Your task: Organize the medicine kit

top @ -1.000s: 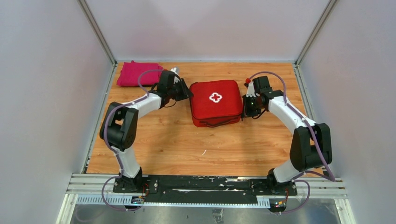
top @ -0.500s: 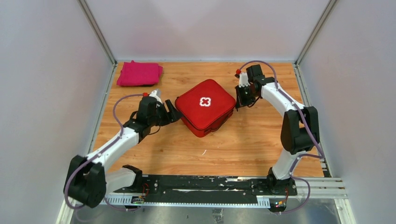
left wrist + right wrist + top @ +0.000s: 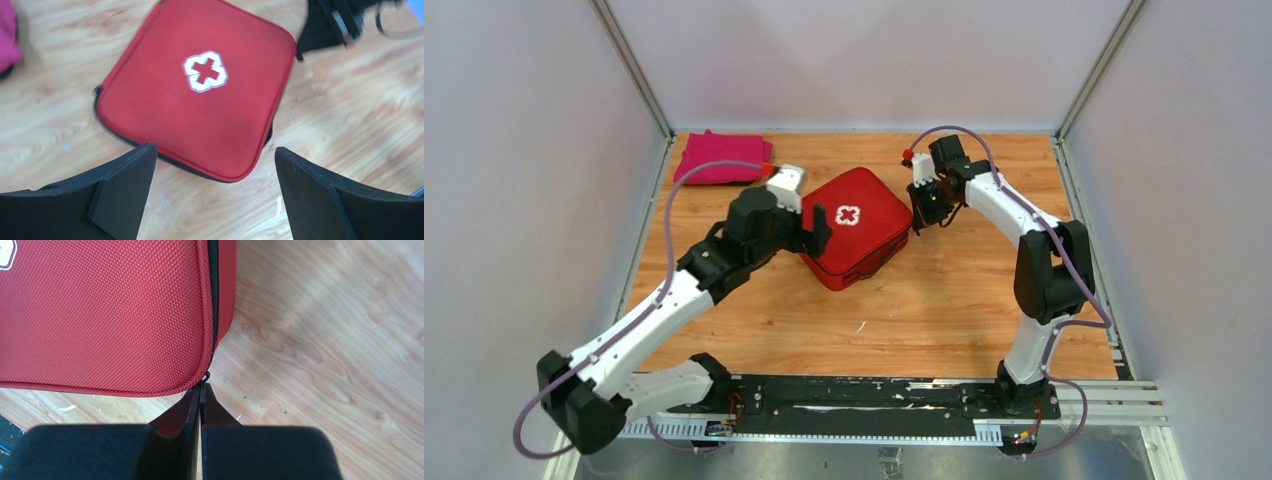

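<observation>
The red medicine kit point(image 3: 852, 228) lies closed on the wooden table, turned like a diamond, its white cross facing up. My left gripper point(image 3: 815, 232) hovers over its left corner, jaws wide open and holding nothing. In the left wrist view the kit point(image 3: 200, 95) lies ahead of the open left gripper point(image 3: 214, 152), its near corner between the black fingers point(image 3: 125, 185). My right gripper point(image 3: 916, 213) is at the kit's right corner. In the right wrist view this gripper point(image 3: 201, 386) is shut on the small black zipper pull point(image 3: 206, 375) at the corner of the kit point(image 3: 100, 315).
A folded pink cloth point(image 3: 720, 158) lies at the back left corner of the table; its edge point(image 3: 7, 35) shows in the left wrist view. Grey walls enclose the table on three sides. The right arm's wrist point(image 3: 332, 20) shows beyond the kit.
The kit has turned and slid left. My right gripper has moved left and back with its corner. My left gripper has opened wide and come over the kit's left corner.
</observation>
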Available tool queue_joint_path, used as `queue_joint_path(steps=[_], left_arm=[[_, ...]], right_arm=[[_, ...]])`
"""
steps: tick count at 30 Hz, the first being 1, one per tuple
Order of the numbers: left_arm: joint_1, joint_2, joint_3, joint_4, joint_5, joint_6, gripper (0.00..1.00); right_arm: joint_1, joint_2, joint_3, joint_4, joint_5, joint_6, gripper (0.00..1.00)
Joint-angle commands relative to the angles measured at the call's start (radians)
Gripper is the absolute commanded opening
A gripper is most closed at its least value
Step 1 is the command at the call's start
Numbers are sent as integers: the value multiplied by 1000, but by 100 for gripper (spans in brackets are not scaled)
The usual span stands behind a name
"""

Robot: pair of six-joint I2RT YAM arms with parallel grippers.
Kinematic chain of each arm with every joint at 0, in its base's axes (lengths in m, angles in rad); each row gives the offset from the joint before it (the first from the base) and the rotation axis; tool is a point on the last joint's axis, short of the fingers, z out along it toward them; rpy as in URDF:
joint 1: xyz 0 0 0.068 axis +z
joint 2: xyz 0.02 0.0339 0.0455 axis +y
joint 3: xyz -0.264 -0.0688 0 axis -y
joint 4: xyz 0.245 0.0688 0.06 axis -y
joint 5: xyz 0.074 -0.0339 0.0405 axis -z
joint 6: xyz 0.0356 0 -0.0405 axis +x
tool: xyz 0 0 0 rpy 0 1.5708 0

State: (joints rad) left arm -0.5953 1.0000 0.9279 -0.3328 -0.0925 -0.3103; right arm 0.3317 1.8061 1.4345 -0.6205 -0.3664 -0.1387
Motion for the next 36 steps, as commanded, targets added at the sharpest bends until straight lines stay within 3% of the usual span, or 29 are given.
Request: queue_joint_path(steps=[1,7,14,27,36], left_arm=[[-118,138,72,-26,-55,320,94],[-176,283,128,28,28,564,94],[-226,453,230,19,86,634,90],[-239,643,256,62,-20,586,82],[-238,691,248,98,-203,551,76]], right_arm=[[20,54,103,11,-16,-29,0],[22,122,187,0,-48,-8,0],[27,123,147,-1,-49,-13,0],[29,103,90,2,-39,-14,0],[29,36,-18,62,13,-2,0]])
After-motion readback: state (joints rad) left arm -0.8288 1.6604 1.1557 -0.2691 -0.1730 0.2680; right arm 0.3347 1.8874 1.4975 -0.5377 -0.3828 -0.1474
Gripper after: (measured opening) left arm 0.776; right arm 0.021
